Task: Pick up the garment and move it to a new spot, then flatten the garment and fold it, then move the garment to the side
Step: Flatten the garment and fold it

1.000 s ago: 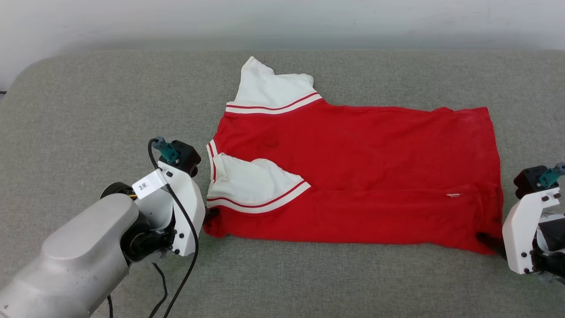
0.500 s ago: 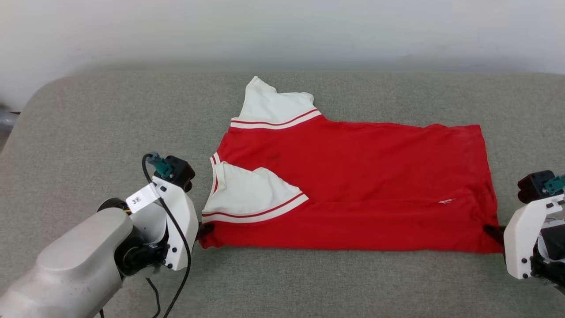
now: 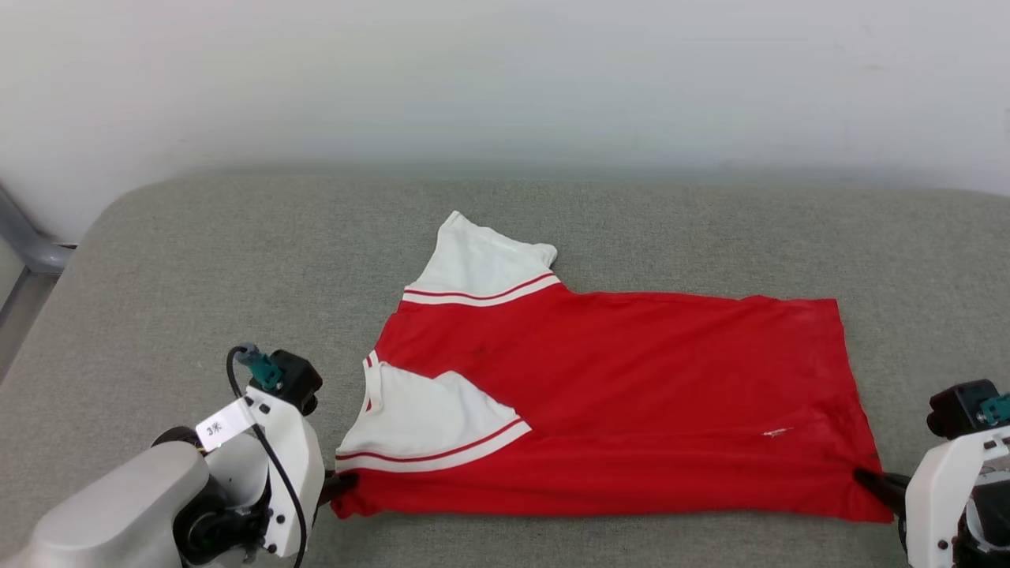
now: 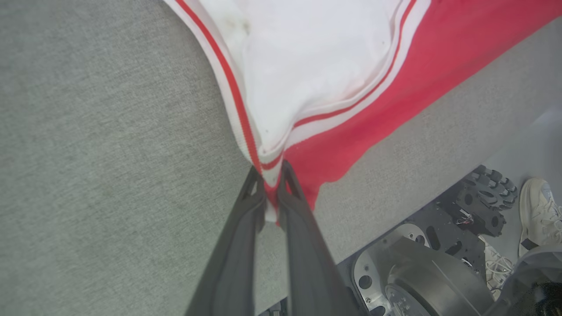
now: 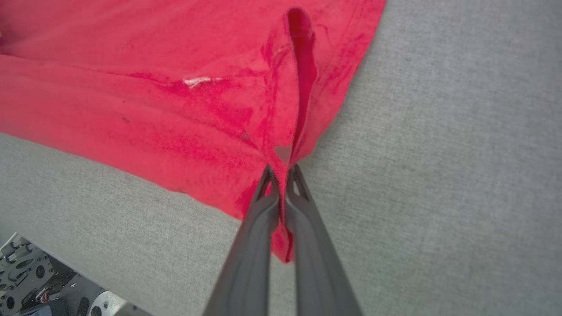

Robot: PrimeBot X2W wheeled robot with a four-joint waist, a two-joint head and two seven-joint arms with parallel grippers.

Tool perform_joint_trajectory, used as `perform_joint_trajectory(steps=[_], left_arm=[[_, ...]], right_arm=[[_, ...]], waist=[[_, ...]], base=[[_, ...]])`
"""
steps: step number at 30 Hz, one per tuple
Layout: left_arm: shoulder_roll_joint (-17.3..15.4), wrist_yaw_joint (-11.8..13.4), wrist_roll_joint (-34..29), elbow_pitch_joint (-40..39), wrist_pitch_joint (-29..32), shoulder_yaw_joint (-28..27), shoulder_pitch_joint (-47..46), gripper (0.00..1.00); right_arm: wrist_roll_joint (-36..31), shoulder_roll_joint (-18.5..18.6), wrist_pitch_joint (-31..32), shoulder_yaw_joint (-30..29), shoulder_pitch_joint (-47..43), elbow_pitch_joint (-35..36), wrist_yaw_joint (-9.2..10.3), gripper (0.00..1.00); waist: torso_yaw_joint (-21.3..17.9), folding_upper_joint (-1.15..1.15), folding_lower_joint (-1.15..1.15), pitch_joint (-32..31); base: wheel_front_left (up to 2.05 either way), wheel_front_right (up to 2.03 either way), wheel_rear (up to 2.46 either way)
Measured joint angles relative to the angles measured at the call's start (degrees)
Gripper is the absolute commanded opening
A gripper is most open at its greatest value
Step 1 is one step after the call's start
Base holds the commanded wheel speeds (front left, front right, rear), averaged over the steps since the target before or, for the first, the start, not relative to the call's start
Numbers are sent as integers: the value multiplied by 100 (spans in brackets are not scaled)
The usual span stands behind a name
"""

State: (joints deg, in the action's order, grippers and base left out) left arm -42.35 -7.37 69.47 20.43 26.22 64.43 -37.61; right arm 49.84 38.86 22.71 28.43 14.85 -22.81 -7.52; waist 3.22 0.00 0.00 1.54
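Fingers, head view: left gripper [image 3: 345, 483] and right gripper [image 3: 866, 478] pinch near corners of the garment [image 3: 631, 394], spread on grey cushion [image 3: 197, 276]. Left wrist: clamped on striped trim. Right wrist: clamped on hem corner. Likely soft, light, limp; corners suit.

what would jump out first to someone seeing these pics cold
The red garment lies spread across the middle of the grey cushion, with one white sleeve folded onto its red body. Next, the left gripper is shut on its near corner by the striped trim, and the right gripper is shut on the opposite near hem corner.
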Motion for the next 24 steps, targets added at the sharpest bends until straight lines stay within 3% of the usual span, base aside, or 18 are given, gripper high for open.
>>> perform_joint_trajectory(steps=[8, 21, 22, 23, 24], left_arm=[[-82, 125, 78, -80, -55, 89, 353, 0], [177, 131, 113, 532, -256, 120, 448, 0], [179, 130, 69, 549, -304, 119, 447, 40], [176, 123, 0, 552, -363, 129, 440, 100], [166, 122, -52, 543, -405, 130, 426, 100]], right_arm=[[-5, -63, 102, -348, -594, 252, 0, 0], [-202, -453, 164, -539, -783, -51, -1, 0], [-219, -479, 88, -567, -783, -64, -1, 19], [-265, -494, 11, -595, -783, -68, -1, 71], [-304, -503, -80, -634, -784, -65, -1, 100]], waist=[[44, 0, 0, -62], [-12, 0, 0, 70], [-15, 0, 0, 56], [-16, 0, 0, 37], [-15, 0, 0, 16]], base=[[0, 0, 0], [0, 0, 0], [0, 0, 0], [0, 0, 0], [0, 0, 0]])
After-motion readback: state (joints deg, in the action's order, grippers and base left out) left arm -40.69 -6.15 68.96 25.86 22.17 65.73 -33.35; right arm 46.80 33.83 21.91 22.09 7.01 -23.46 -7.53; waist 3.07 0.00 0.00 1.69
